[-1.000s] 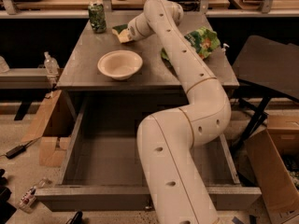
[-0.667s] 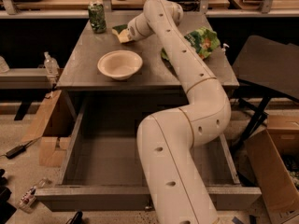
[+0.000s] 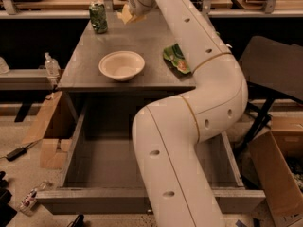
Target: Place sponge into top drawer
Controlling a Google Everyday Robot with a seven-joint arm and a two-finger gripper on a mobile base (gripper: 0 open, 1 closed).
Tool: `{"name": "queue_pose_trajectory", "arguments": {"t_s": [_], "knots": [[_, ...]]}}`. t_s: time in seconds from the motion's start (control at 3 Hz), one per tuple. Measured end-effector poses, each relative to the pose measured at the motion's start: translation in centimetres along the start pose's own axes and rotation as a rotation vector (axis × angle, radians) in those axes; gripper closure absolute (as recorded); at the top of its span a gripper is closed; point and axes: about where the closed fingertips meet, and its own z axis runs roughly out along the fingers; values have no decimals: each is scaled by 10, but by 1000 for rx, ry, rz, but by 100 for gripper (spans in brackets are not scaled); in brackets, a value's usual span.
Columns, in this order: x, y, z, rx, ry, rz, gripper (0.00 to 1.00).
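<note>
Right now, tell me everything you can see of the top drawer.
The top drawer is a wide, shallow grey box, metal by its look, standing open below the table's front edge. Both side walls, the front panel and a stretch of bare floor show; the arm hides much of the rest. The pincer is far off at the table's back, by the sponge.
</note>
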Motion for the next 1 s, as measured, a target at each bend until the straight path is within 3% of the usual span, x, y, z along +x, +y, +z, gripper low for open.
{"name": "queue_pose_trajectory", "arguments": {"t_s": [0.33, 0.67, 1.0], "knots": [[-6, 5, -52, 49, 68, 6, 100], [-4, 5, -56, 44, 75, 8, 100], [8, 5, -79, 16, 115, 19, 100]]}}
